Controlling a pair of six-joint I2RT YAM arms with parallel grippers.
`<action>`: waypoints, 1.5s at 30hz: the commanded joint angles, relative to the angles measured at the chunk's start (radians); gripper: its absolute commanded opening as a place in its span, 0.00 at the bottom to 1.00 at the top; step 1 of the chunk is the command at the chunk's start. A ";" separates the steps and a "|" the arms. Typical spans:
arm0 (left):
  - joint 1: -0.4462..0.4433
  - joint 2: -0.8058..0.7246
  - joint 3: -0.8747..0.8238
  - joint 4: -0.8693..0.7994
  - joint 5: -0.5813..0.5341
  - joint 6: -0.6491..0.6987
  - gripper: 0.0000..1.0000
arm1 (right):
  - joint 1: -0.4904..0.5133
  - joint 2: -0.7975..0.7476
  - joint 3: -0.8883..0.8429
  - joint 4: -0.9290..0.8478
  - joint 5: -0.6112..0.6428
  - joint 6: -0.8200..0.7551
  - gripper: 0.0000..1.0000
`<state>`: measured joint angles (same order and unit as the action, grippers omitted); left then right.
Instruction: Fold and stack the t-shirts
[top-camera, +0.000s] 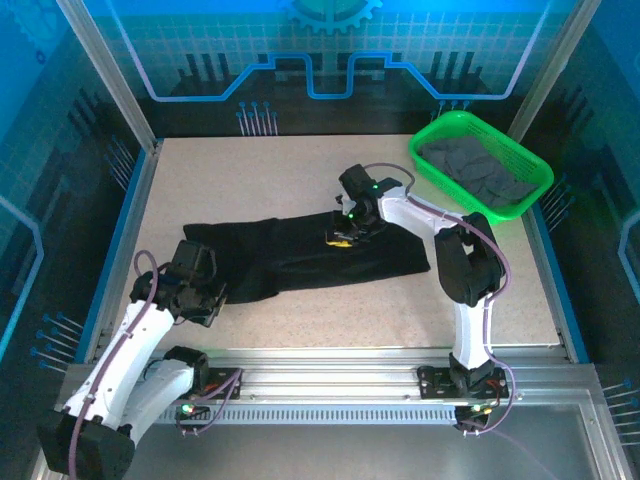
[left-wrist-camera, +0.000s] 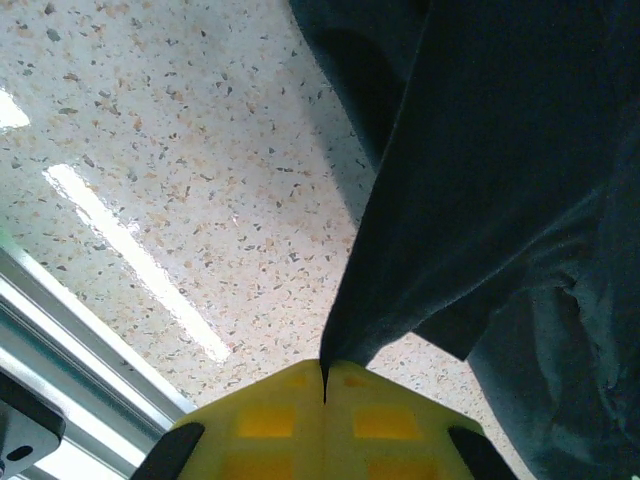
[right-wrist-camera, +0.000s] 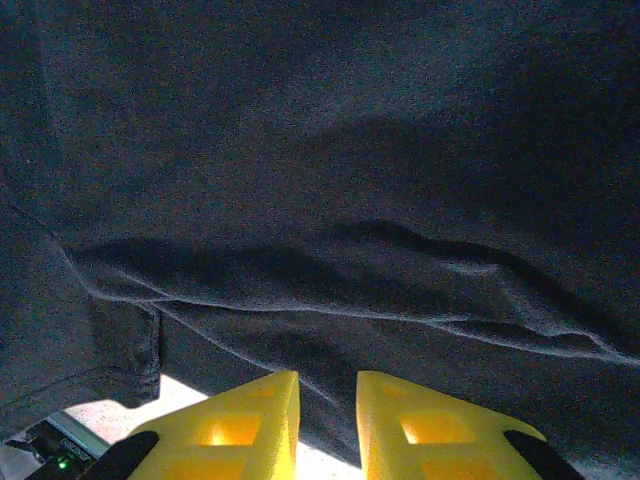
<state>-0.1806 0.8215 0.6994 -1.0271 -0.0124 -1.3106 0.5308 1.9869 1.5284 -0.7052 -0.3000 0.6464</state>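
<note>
While its yellow fingers are pressed flat together, the left gripper (left-wrist-camera: 324, 372) pinches an edge of the black t-shirt (left-wrist-camera: 500, 200). The cloth rises from that pinch in a taut peak off the table (left-wrist-camera: 180, 180), probably so this end can be carried over for a fold. This is the end of the shirt farthest from the green basket (top-camera: 450, 182).

The right gripper (top-camera: 340, 237) sits low on the half of the shirt nearer the basket. Its fingers stand a narrow way apart, with wrinkled cloth just beyond the tips. I cannot tell whether a fold is caught between them or they only press the cloth down as an anchor.

The shirt lies as a long band, its nearest end a little short of the basket. Dark grey shirts (top-camera: 480, 170) are heaped inside the basket, not yet folded.
</note>
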 joint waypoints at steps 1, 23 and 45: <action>-0.008 0.002 -0.039 -0.036 -0.024 -0.009 0.00 | -0.010 -0.023 0.000 -0.008 -0.025 -0.008 0.24; -0.056 0.142 -0.245 0.220 0.039 0.068 0.09 | -0.011 0.012 0.009 -0.021 -0.016 -0.008 0.24; 0.597 0.744 0.279 0.585 0.200 0.474 0.60 | -0.146 0.304 0.382 -0.290 0.156 -0.054 0.25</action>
<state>0.3916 1.5024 0.9134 -0.5259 0.1249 -0.9203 0.4099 2.2383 1.8374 -0.8837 -0.1947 0.6079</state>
